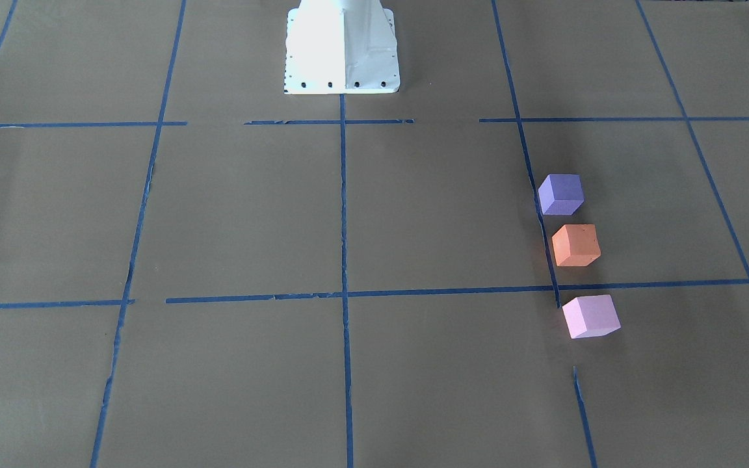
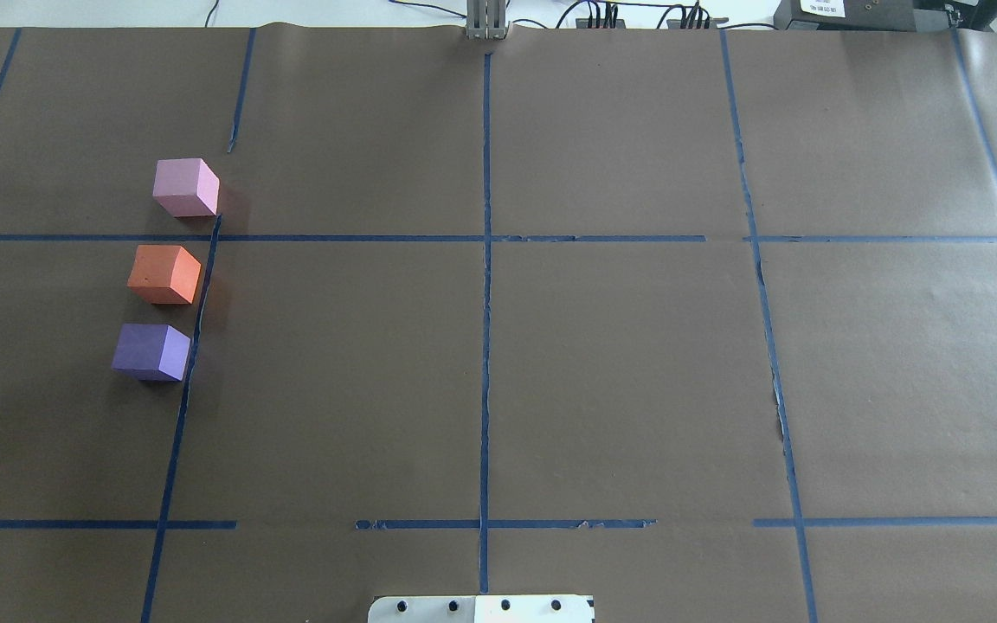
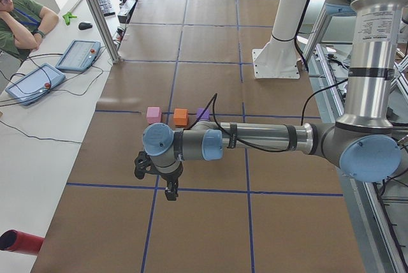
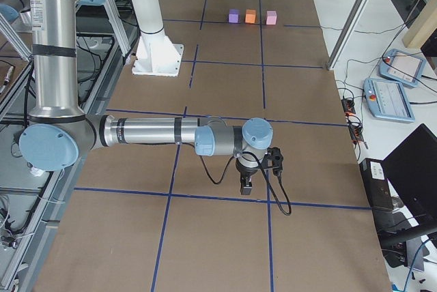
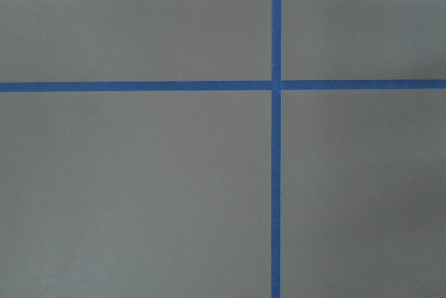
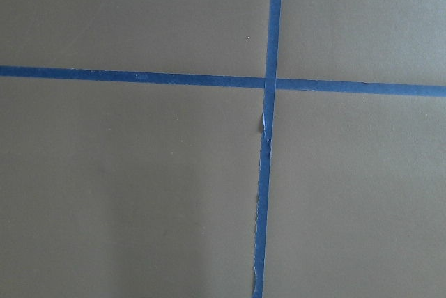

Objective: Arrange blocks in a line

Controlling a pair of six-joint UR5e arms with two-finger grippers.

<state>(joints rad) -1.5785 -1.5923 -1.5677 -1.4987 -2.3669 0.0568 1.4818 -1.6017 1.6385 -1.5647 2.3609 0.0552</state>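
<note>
Blocks fill the right of centre in the front-facing view. The purple block (image 1: pixel 561 194), the orange block (image 1: pixel 576 246) and the pink block (image 1: pixel 590 316) stand one below another on the worktop (image 1: pixel 413 214), just beside a blue tape line (image 1: pixel 525 149). None touches its neighbour, and the gap between orange and pink looks wider than the one between purple and orange. No arm shows here.

Seen from overhead, the three run down the left side of the frame: pink uppermost, orange in the middle, purple lowest. The row slants slightly and follows the tape. Judged from this, the line is made, and little seems left beyond perhaps evening the spacing.

From the exterior left camera, the left arm (image 3: pixel 261 138) stretches across the middle of the frame. The left claw (image 3: pixel 171 191) hangs over the worktop below the row and apart from it. Whether it is open or closed cannot be told.

From the exterior right camera, the right arm (image 4: pixel 150 130) reaches across mid-frame. The right claw (image 4: pixel 246 184) is well apart from the blocks at the upper middle, and its state cannot be told either.

Both wrist views show only brown worktop and crossing tape, with no block and no fingers.
</note>
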